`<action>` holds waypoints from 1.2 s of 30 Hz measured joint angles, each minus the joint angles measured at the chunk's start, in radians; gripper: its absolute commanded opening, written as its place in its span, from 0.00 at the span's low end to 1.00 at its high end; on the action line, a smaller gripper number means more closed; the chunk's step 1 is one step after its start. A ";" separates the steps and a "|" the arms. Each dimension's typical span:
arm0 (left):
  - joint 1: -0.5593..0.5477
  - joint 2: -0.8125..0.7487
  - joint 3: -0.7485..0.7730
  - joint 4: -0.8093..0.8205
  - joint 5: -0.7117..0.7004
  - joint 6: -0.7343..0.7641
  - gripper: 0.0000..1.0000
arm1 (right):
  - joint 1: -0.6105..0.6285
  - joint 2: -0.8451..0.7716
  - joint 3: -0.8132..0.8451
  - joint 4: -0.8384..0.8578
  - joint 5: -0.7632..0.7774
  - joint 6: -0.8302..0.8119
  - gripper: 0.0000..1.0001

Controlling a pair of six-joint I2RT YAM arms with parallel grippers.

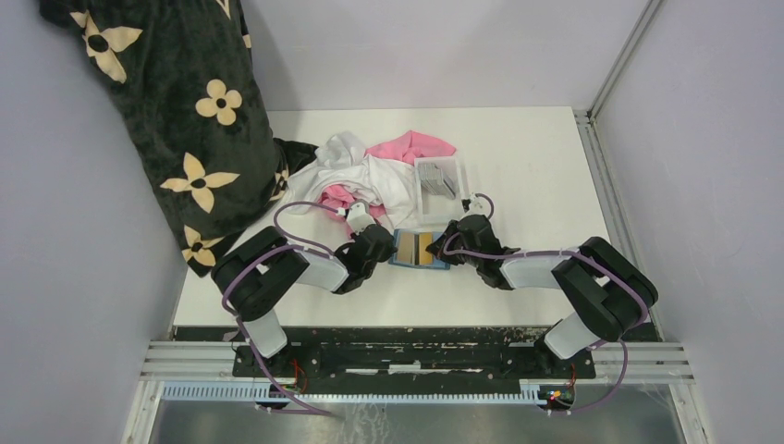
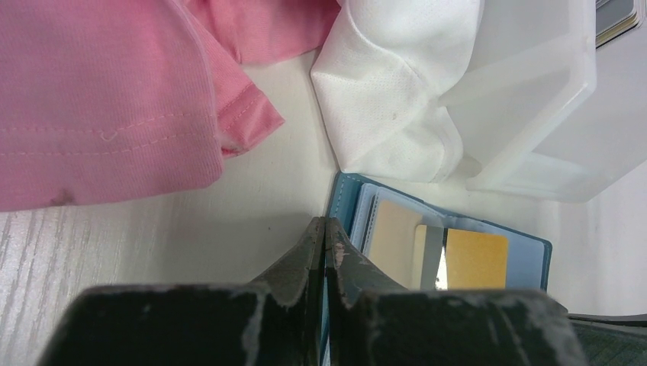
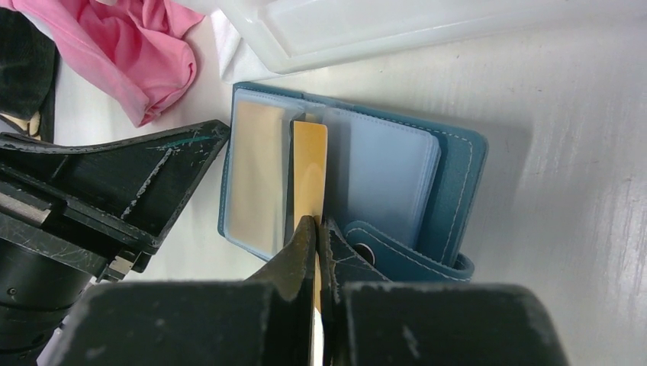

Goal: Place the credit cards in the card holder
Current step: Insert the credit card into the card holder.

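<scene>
So the right fingers (image 3: 294, 255) are pinched tight on a gold card (image 3: 310, 164). It sticks out straight ahead of them, its far end over the clear sleeves of the open card holder (image 3: 458, 171), which lies flat on the desk (image 3: 564, 152). The left fingers (image 2: 294, 263) are clenched too, on the holder's edge by the look of it, with a sliver of teal showing between them.

A tan card (image 3: 255, 175) already sits in the sleeve left of the right fingers. Grey cards (image 1: 436, 182) wait in the clear tray (image 1: 453, 166) just beyond.

My worry: if the card misses the sleeve mouth, it'll skate over the plastic or bow. And if the left pinch slips, the holder probably skids off with the push.
</scene>
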 measured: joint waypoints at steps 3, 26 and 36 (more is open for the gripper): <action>-0.003 0.003 0.000 0.005 -0.006 0.000 0.09 | 0.010 0.000 -0.003 0.003 0.026 0.005 0.01; -0.019 0.023 -0.002 0.044 -0.027 -0.001 0.07 | 0.034 0.000 -0.034 0.060 0.123 0.066 0.01; -0.035 0.030 -0.003 0.051 -0.060 -0.013 0.07 | 0.060 0.032 -0.032 0.093 0.149 0.082 0.01</action>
